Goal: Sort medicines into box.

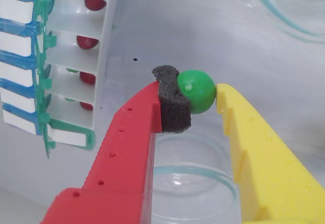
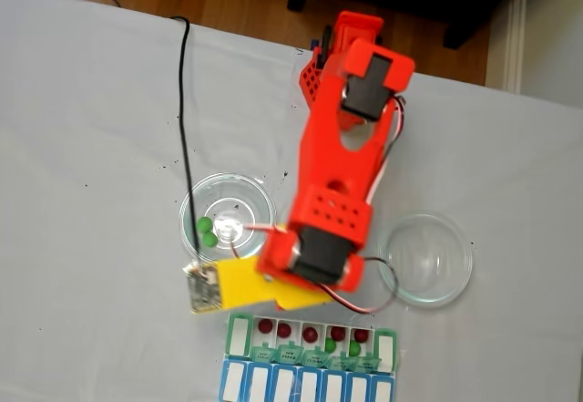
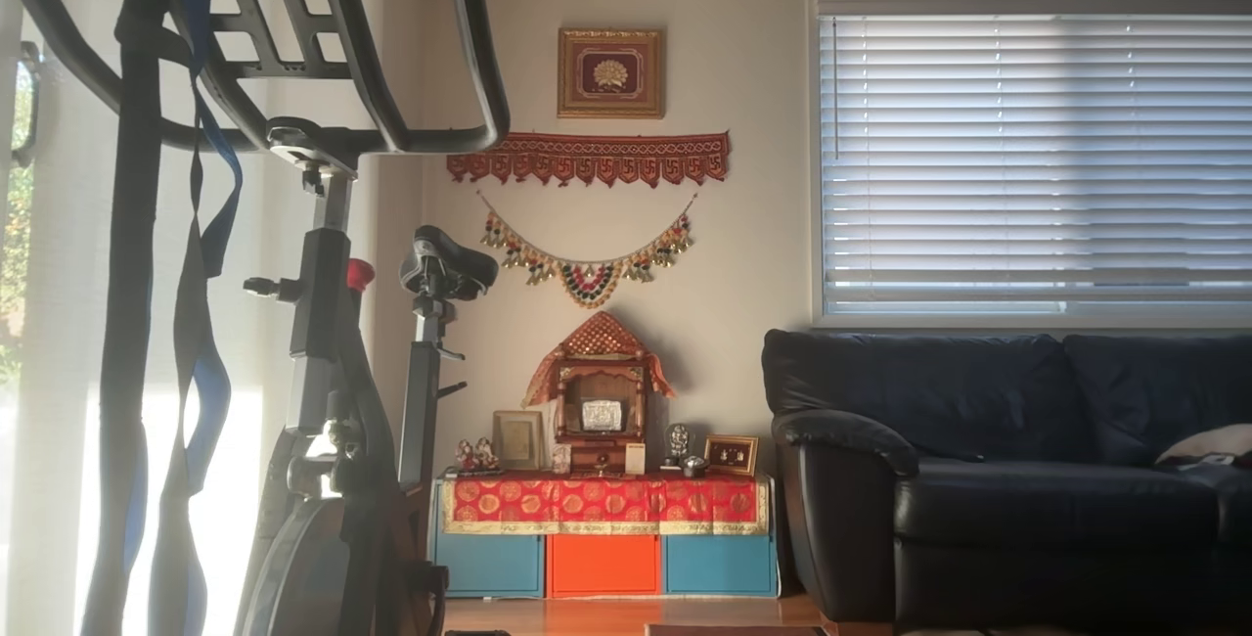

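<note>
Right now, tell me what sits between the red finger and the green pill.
In the wrist view, a dark foam pad on the red finger presses the green pill; the yellow finger touches its other side directly.

Arm (image 2: 342, 160): red printed shell, perforated; black servos; thin red/white wires. Gripper (image 1: 203, 99): one red finger, foam-padded, one yellow.

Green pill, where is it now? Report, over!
End effector shut on green pill. Held above the table beside the box. Red pills already in. Nothing in the way.
</note>
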`<state>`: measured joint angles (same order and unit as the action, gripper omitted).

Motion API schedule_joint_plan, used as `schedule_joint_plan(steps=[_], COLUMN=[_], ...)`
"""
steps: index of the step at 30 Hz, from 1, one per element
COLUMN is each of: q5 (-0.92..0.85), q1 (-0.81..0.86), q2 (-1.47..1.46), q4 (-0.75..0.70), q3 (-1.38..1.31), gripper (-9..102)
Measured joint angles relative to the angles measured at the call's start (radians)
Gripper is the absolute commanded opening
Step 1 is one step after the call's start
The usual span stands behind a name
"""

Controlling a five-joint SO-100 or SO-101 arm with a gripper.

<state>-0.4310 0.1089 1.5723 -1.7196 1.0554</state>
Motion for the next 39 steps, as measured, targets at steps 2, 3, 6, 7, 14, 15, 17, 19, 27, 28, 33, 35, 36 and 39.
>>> schedule_joint_plan(steps=[2,3,6,7,14,15,17,19,27,28,33,35,36,39], q5=[0.041,0.066,0.095,0.103,0.117,0.117,0.117,0.117,0.118,0.118,0.118,0.118,0.118,0.117], q1=[-0.028,-0.044,-0.067,-0.075,-0.087,-0.087,-0.087,-0.089,-0.103,-0.107,-0.110,-0.110,-0.110,-0.110], q2=[-0.017,-0.028,-0.052,-0.064,-0.129,-0.130,-0.132,-0.132,-0.132,-0.132,-0.132,-0.132,-0.132,-0.132], q4=[0.031,0.055,0.094,0.112,0.201,0.209,0.235,0.258,0.333,0.337,0.344,0.359,0.370,0.408], q3=[0.000,0.000,0.000,0.000,0.000,0.000,0.000,0.000,0.028,0.028,0.031,0.048,0.057,0.095], gripper=[1,1,1,1,1,1,1,1,1,1,1,1,1,1])
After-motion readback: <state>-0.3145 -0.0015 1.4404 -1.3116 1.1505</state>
